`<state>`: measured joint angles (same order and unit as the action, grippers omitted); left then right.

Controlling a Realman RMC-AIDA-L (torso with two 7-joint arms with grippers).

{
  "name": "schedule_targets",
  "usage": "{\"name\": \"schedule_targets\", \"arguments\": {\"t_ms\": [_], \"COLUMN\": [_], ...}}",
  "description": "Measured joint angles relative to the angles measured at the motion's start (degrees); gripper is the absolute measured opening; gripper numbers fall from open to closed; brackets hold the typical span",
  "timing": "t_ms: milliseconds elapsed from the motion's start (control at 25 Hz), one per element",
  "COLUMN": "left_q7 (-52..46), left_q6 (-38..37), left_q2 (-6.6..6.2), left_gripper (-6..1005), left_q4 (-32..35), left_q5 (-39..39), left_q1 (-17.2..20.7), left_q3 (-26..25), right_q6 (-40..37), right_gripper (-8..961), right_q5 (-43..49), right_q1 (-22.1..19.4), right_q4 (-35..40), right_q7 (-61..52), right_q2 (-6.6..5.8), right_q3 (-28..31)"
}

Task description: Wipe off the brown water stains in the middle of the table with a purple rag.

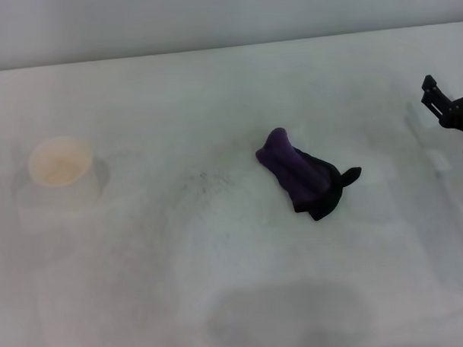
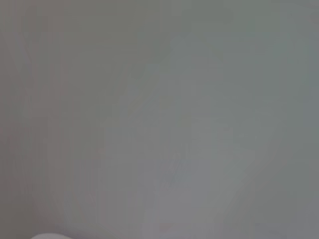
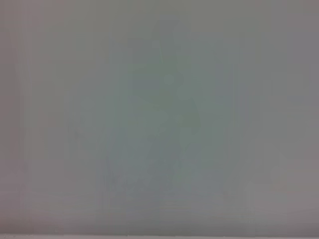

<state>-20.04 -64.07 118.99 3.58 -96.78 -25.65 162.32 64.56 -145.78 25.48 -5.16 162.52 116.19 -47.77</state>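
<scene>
The purple rag (image 1: 298, 173) lies bunched on the white table (image 1: 220, 280), right of the middle, with its black edge and tail pointing right. No brown water stains show in any view. My right gripper (image 1: 449, 82) is at the far right edge of the head view, well to the right of the rag and apart from it, its fingers spread and empty. My left gripper is out of view. Both wrist views show only a plain grey-white surface.
A white paper cup (image 1: 60, 163) stands at the left of the table. A faint grey speckled smudge (image 1: 209, 179) lies left of the rag. The table's far edge (image 1: 212, 46) runs along the back.
</scene>
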Motion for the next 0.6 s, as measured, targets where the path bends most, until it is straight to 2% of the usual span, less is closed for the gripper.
{"name": "schedule_targets", "arguments": {"t_ms": [280, 600], "left_q7": [0.87, 0.89], "left_q6": [4.04, 4.30], "left_q2": [-0.07, -0.15], "left_gripper": [893, 893], "left_q4": [-0.08, -0.15], "left_q5": [-0.02, -0.12], "left_q1": [-1.25, -1.33], "left_q3": [-0.04, -0.08], "right_q6": [-0.49, -1.05], "right_gripper": [829, 829], "right_q5": [-0.06, -0.11], "right_q1": [0.31, 0.44], "right_q4": [-0.01, -0.49], "right_q7": [-3.14, -6.55], "right_q2": [0.00, 0.00], "right_q3": [-0.40, -0.48]}}
